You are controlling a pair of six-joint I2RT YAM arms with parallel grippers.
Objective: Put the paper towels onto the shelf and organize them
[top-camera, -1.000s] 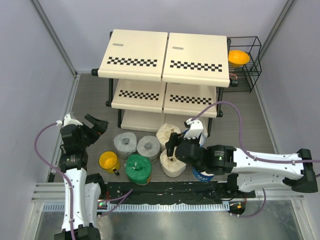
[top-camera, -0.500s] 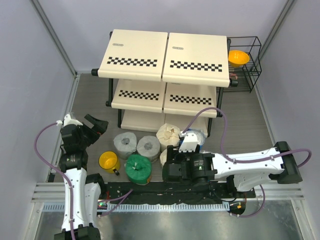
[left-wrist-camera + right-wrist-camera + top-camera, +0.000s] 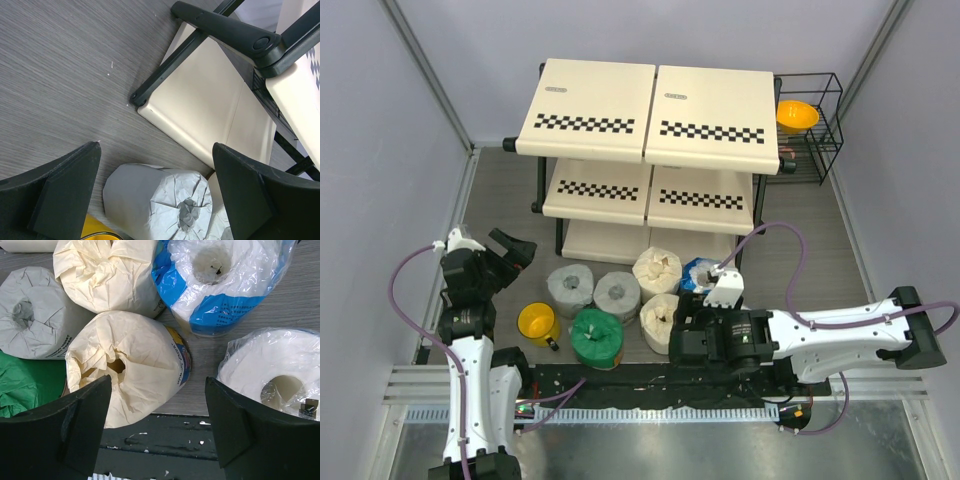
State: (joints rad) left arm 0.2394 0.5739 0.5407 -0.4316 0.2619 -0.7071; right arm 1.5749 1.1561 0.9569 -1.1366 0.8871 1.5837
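Observation:
Several paper towels stand on the floor in front of the shelf (image 3: 650,110): two grey rolls (image 3: 570,288) (image 3: 617,295), two cream rolls (image 3: 657,270) (image 3: 658,322), a green roll (image 3: 596,337) and a blue-and-white roll (image 3: 700,272). My right gripper (image 3: 682,336) (image 3: 157,385) hangs open over the near edge, empty. The near cream roll (image 3: 130,365) lies by its left finger, and a second blue-and-white roll (image 3: 275,370) lies by its right finger. My left gripper (image 3: 515,255) (image 3: 156,150) is open above a grey roll (image 3: 160,200), apart from it.
A yellow mug (image 3: 537,322) stands left of the green roll. A black wire rack (image 3: 810,130) with an orange bowl (image 3: 797,115) sits right of the shelf. The shelf's bottom board (image 3: 210,110) and black frame tube (image 3: 170,65) are near my left gripper. A dark rail (image 3: 165,440) runs along the near edge.
My right arm has pulled back from above the near cream roll toward the near edge and shifted slightly right, still open. The left arm has not moved.

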